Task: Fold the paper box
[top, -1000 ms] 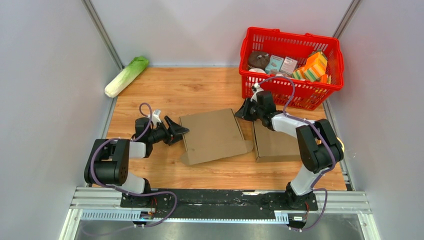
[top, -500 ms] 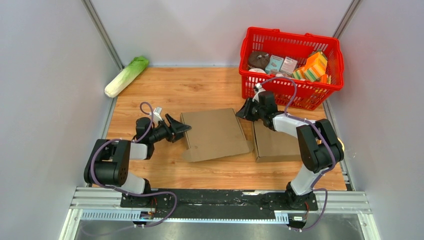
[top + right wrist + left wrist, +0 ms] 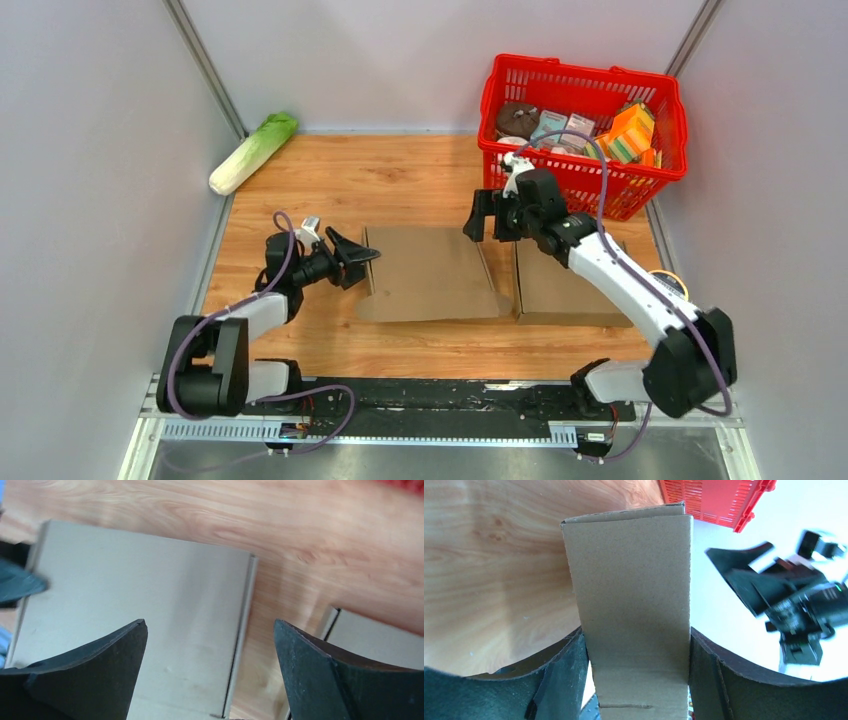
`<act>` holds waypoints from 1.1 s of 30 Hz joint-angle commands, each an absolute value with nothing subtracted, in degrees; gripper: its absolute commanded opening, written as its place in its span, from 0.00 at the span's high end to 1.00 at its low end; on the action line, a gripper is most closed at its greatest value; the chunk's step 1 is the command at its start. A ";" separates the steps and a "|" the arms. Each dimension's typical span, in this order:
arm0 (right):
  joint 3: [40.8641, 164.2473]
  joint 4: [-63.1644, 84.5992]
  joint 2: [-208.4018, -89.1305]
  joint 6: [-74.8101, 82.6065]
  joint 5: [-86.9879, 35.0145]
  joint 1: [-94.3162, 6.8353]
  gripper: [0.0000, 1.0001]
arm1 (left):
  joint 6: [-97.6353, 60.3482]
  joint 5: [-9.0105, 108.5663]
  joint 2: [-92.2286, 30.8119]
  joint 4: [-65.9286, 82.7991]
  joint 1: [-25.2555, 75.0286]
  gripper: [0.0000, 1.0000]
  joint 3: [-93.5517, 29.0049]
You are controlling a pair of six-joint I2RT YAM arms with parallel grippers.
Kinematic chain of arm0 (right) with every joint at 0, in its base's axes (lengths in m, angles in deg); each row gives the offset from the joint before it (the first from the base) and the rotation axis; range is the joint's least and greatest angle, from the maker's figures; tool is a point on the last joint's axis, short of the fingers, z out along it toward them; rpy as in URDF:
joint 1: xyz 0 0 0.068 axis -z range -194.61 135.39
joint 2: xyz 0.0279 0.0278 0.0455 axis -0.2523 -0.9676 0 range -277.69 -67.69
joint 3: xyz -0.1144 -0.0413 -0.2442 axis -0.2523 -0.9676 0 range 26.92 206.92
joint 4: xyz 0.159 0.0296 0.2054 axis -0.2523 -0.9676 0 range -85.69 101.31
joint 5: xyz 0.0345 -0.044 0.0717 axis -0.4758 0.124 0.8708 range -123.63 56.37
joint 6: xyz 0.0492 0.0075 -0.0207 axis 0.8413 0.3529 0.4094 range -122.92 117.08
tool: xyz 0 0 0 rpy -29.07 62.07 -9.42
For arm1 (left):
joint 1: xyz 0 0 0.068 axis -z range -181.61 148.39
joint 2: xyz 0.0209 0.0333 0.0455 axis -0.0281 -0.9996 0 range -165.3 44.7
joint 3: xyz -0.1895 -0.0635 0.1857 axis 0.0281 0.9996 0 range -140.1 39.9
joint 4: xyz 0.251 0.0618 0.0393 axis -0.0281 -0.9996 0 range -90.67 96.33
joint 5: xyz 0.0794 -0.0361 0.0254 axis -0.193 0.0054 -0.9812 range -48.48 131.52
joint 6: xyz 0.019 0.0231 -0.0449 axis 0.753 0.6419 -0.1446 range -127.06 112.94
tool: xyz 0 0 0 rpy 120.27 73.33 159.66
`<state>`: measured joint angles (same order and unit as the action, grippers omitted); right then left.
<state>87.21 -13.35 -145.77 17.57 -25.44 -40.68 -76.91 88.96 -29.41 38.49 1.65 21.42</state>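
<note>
The paper box (image 3: 430, 272) is a flat brown cardboard piece lying mid-table. My left gripper (image 3: 365, 258) is at its left edge. In the left wrist view an upright cardboard flap (image 3: 629, 570) fills the gap between the jaws, and my left gripper (image 3: 636, 630) is shut on it across its width. Open and holding nothing, my right gripper (image 3: 486, 222) hovers over the box's far right corner. The right wrist view looks down past my right gripper (image 3: 210, 622) onto the box's panel (image 3: 135, 595) and its right edge.
A second cardboard piece (image 3: 560, 285) lies just right of the box, seen too as the cardboard piece (image 3: 380, 640). A red basket (image 3: 585, 70) of groceries stands at the back right. A napa cabbage (image 3: 253, 152) lies at the back left wall.
My right gripper has opened, let go of the box's right edge and lifted clear. The box has squared up and lies flatter. My left gripper has closed in on the left flap.
</note>
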 commanded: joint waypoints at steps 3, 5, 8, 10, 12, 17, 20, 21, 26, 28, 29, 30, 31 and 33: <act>92.93 -20.96 -135.29 -1.12 -32.39 -57.87 0.00 | -78.44 89.78 -19.29 14.50 -0.29 0.60 14.68; 89.70 -16.14 -129.95 -13.07 -40.43 -66.95 0.00 | -77.29 89.94 -18.76 4.02 -1.00 0.62 11.79; 86.16 -7.94 -127.45 -20.39 -41.20 -78.67 0.00 | -77.63 93.89 -20.69 1.42 -1.17 0.62 10.37; 85.81 -6.71 -127.89 -22.33 -40.57 -82.63 0.00 | -77.99 95.92 -21.13 0.10 -1.17 0.62 10.36; 84.59 -4.43 -129.29 -26.20 -43.55 -86.85 0.00 | -78.69 96.10 -20.35 -0.61 -1.26 0.62 11.24; 83.17 -0.56 -134.82 -30.25 -49.34 -91.86 0.00 | -85.01 96.80 -17.18 4.21 -2.57 0.62 15.45; 83.43 1.11 -138.42 -32.18 -54.96 -93.97 0.00 | -85.11 97.42 -16.04 2.74 -2.67 0.61 15.46; 83.61 1.20 -139.13 -32.53 -55.59 -94.33 0.00 | -85.28 97.33 -15.69 2.29 -2.75 0.61 15.64; 82.74 3.65 -143.08 -33.15 -56.37 -94.33 0.00 | -87.39 98.11 -14.63 2.99 -3.28 0.61 16.34; 82.03 5.50 -145.37 -35.77 -58.93 -94.42 0.00 | -87.40 98.64 -15.15 3.08 -3.37 0.61 16.34; 81.86 6.73 -145.90 -36.22 -60.77 -94.33 0.00 | -87.48 99.08 -15.24 3.08 -3.37 0.61 16.34; 81.59 7.26 -146.43 -36.84 -61.13 -94.24 0.00 | -87.57 99.35 -15.50 3.25 -3.46 0.61 16.43; 81.33 8.05 -147.39 -37.45 -61.57 -94.33 0.00 | -87.48 99.44 -15.51 3.34 -3.46 0.61 16.52; 80.45 10.42 -148.19 -38.68 -63.15 -94.33 0.00 | -87.48 99.79 -15.33 3.34 -3.37 0.61 16.52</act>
<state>81.77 2.87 -146.60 -34.47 -57.90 -94.21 -84.23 96.02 -15.70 2.41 -3.15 16.02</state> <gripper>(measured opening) 0.999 0.715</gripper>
